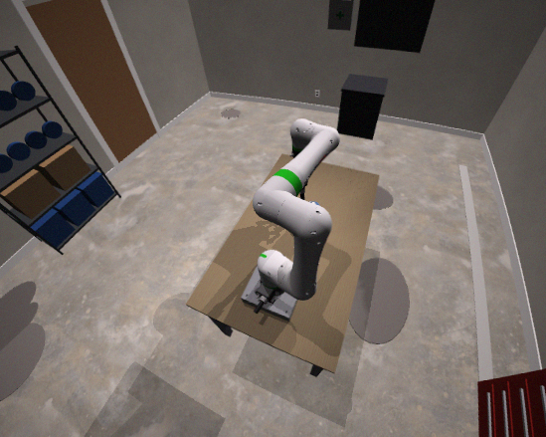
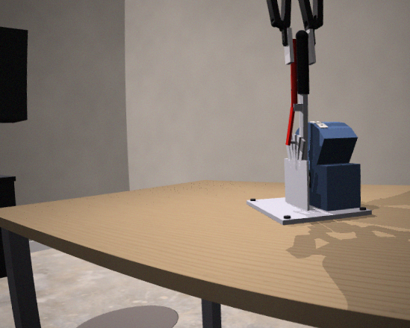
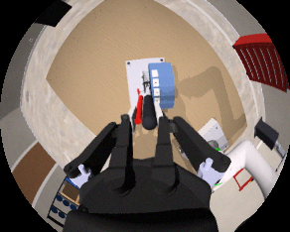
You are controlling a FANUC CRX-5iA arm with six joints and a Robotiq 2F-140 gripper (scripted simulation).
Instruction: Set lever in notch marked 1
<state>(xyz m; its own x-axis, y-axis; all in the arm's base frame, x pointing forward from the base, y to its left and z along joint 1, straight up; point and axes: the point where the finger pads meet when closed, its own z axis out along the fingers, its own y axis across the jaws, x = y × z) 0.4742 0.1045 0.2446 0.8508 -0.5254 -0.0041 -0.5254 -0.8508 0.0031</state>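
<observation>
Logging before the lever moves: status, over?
Gripper shut on red bar and black handle, bar squeezed against handle. Lever upright on its stand. Nothing in the way.
</observation>
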